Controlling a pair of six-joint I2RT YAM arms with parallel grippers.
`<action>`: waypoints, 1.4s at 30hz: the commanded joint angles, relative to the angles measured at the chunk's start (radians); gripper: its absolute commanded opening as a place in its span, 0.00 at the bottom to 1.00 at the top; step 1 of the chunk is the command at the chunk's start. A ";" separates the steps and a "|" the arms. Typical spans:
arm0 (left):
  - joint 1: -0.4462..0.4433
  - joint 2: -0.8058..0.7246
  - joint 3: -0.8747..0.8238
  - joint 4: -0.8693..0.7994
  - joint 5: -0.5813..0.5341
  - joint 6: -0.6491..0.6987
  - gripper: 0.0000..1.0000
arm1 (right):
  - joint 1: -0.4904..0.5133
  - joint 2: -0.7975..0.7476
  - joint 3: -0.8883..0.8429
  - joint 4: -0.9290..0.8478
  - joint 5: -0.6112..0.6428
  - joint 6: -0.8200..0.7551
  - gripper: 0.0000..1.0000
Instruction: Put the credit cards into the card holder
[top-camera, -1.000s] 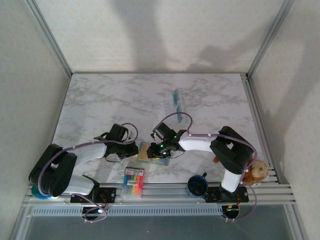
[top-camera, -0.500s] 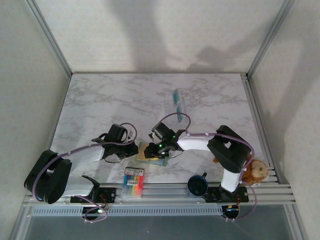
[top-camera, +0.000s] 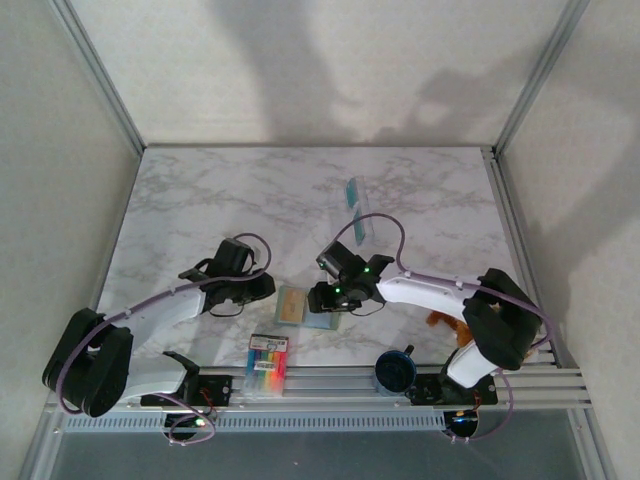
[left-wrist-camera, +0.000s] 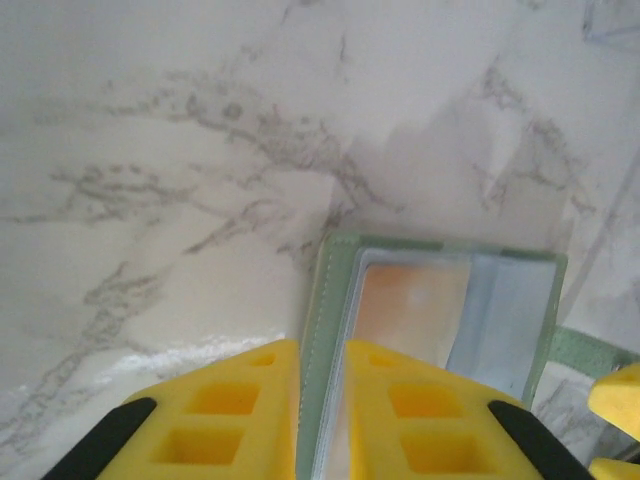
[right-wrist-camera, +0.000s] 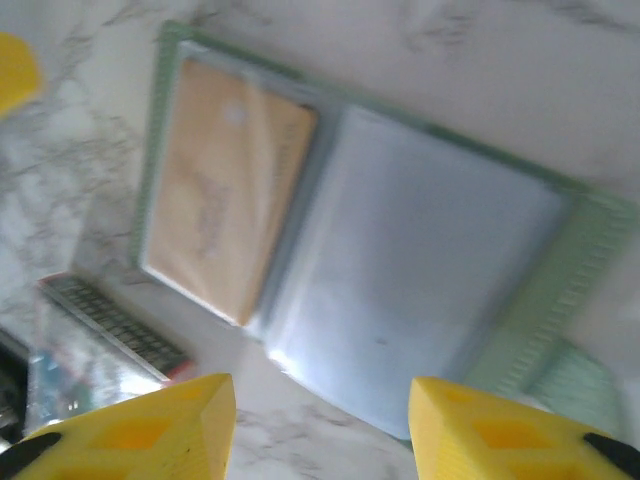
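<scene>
The card holder (top-camera: 303, 307) lies open near the table's front, grey-green rim outside. A tan-gold card (right-wrist-camera: 225, 190) sits in its left pocket (left-wrist-camera: 410, 300), next to the pale blue-grey panel (right-wrist-camera: 430, 270). My left gripper (top-camera: 265, 287) hovers by the holder's left green edge (left-wrist-camera: 320, 310), its jaws slightly open. My right gripper (top-camera: 322, 298) hovers open over the holder's right side (right-wrist-camera: 320, 400), holding nothing. The teal-blue card (top-camera: 353, 191) lies farther back on the table. The red and white card is out of view.
A marker pack (top-camera: 266, 362) lies at the front edge, just near the holder (right-wrist-camera: 110, 320). A clear sleeve (top-camera: 362, 226) lies by the teal card. A blue cup (top-camera: 395, 370) and an orange plush toy (top-camera: 447, 323) sit at the front right.
The right arm's elbow has swung out to the right and its gripper has drawn back off the holder. The left gripper shifted slightly back away from the holder's edge.
</scene>
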 joint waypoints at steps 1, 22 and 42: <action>-0.001 -0.009 0.033 -0.027 -0.081 0.017 0.20 | 0.004 -0.014 -0.033 -0.129 0.159 0.012 0.49; -0.002 0.033 0.042 0.005 -0.103 0.014 0.22 | -0.066 -0.109 -0.093 -0.199 0.189 0.016 0.61; -0.004 -0.019 0.024 -0.011 -0.130 0.001 0.23 | -0.200 -0.116 -0.133 -0.118 0.119 -0.080 0.03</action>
